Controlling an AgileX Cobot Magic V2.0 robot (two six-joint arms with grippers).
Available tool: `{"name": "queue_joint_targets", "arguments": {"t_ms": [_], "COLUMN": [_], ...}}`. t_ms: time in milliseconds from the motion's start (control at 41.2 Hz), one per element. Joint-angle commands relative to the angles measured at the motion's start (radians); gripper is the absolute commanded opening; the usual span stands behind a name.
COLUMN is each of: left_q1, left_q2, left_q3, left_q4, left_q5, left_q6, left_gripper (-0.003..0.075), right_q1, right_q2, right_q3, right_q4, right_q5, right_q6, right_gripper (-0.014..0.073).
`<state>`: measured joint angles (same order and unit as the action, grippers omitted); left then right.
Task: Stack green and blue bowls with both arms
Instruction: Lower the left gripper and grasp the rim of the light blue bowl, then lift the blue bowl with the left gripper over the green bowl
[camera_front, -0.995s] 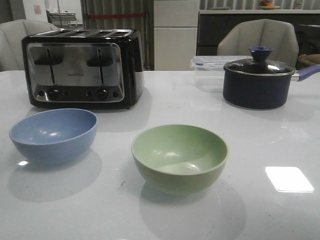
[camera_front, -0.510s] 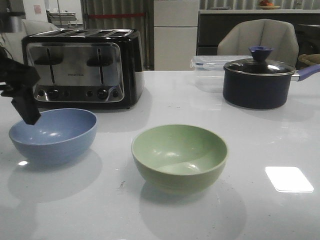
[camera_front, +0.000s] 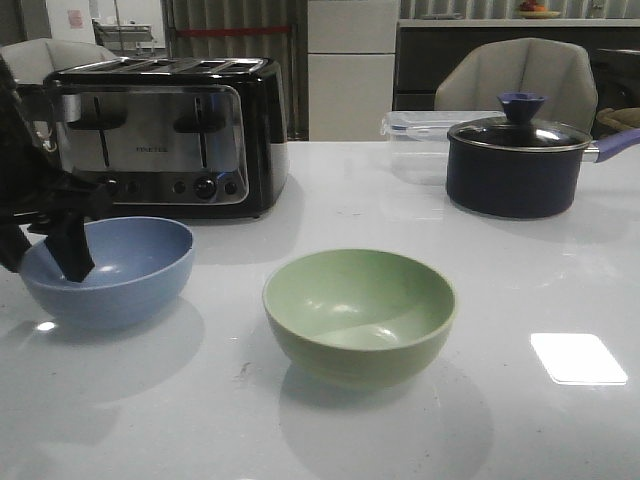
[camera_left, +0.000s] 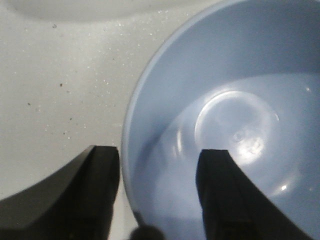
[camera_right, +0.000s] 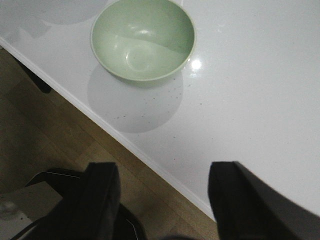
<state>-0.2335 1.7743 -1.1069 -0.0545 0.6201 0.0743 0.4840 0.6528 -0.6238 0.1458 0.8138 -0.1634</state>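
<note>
We note L gripper (camera_left: 157, 195) jaws apart, straddling blue bowl (camera_front: 108, 270) rim; R gripper (camera_right: 165, 200) apart, well off green bowl (camera_right: 142, 39).

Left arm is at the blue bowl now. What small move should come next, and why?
Probably close the left gripper: its open fingers straddle the blue bowl rim, one inside, one outside. The green bowl sits untouched.

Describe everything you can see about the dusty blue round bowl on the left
The dusty blue round bowl is deep, matte and empty, standing upright on the white table in front of the toaster. The left gripper is open, straddling its left rim: one finger inside, one outside. Contact can't be confirmed.
</note>
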Motion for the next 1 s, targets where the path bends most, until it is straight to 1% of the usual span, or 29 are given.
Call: {"name": "queue_joint_targets", "arguments": {"t_ms": [0, 170, 243, 364, 486, 583, 801, 971], "left_q1": [0.001, 0.001, 0.001, 0.001, -0.011, -0.039, -0.166, -0.281], "left_q2": [-0.041, -0.041, -0.041, -0.052, -0.084, -0.112, -0.134, -0.134], "left_q3": [-0.029, -0.029, -0.035, -0.082, -0.154, -0.218, -0.328, -0.345], "left_q4": [0.001, 0.001, 0.009, 0.011, -0.022, -0.066, -0.133, -0.143], "left_q5": [-0.046, -0.048, -0.043, 0.034, 0.115, 0.17, 0.257, 0.254], "left_q6": [-0.011, -0.011, -0.011, -0.011, -0.008, 0.021, 0.026, 0.026], "left_gripper": [0.0255, 0.0093, 0.0096, 0.0096, 0.0093, 0.0093, 0.0093, 0.0093], "right_q1": [0.0, 0.0, 0.0, 0.0, 0.0, 0.0, 0.0, 0.0], "right_q2": [-0.001, -0.001, -0.001, -0.001, -0.001, -0.001, -0.001, -0.001], "right_q3": [-0.024, -0.024, -0.024, -0.024, -0.024, -0.024, -0.024, -0.024], "right_q4": [-0.001, -0.001, -0.001, -0.001, -0.001, -0.001, -0.001, -0.001], "right_q5": [-0.061, -0.061, -0.061, -0.061, -0.061, -0.061, -0.061, -0.061], "right_q6": [0.002, 0.002, 0.002, 0.002, 0.002, 0.002, 0.002, 0.002], "right_gripper": [0.0499, 0.0499, 0.0499, 0.0499, 0.0499, 0.0499, 0.0499, 0.0499]}}
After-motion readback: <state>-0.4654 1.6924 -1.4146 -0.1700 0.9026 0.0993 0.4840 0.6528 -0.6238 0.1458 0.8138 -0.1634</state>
